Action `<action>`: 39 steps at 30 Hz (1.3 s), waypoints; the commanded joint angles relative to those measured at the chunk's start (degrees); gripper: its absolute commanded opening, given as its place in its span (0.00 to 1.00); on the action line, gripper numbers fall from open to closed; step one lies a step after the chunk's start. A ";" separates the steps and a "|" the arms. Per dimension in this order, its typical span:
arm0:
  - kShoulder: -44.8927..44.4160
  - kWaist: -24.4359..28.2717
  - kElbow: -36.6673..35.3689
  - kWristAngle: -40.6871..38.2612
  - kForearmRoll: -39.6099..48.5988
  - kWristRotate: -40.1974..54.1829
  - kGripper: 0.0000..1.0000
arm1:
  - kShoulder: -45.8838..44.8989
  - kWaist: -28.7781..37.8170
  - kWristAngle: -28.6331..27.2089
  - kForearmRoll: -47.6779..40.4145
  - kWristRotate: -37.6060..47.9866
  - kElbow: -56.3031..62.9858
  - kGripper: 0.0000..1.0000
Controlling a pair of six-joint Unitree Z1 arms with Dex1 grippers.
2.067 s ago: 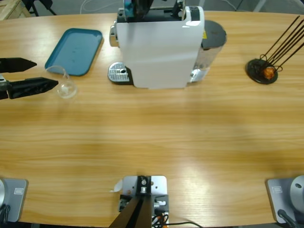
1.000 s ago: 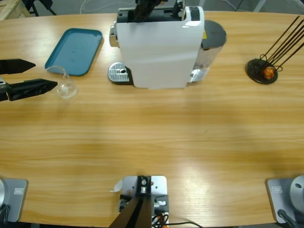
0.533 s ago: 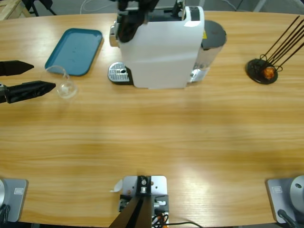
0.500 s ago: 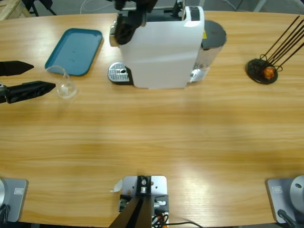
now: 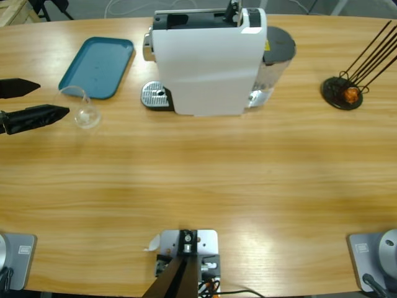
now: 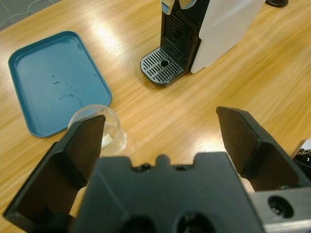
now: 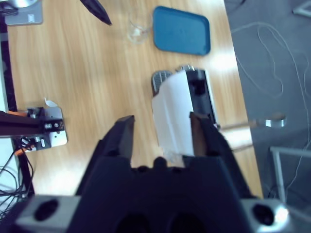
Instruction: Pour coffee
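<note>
Our right gripper (image 7: 160, 131), jaws parted and empty, has lifted clear of the white coffee machine (image 5: 208, 59). Our left gripper (image 5: 37, 102) waits wide open left of it, beside the clear glass tumbler (image 5: 84, 112); no coffee visible yet.

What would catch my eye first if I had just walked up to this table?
The big white coffee machine at the table's far middle dominates, with its slotted metal drip tray empty. Left of it, a small clear glass tumbler stands beside a teal plastic tray, and the left arm's black end effector sits open just short of the glass.
</note>
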 commanded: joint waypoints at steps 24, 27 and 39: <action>1.13 0.32 1.60 -0.02 -1.60 0.22 1.00 | -7.39 -3.05 -32.58 -48.40 12.39 41.49 0.00; 0.97 0.32 1.82 0.35 -1.60 0.67 1.00 | -5.95 -3.05 -32.58 -49.33 11.88 41.63 0.00; 1.83 0.32 1.92 0.04 -1.78 0.78 1.00 | -0.23 -2.49 -31.13 -51.39 10.83 38.03 0.00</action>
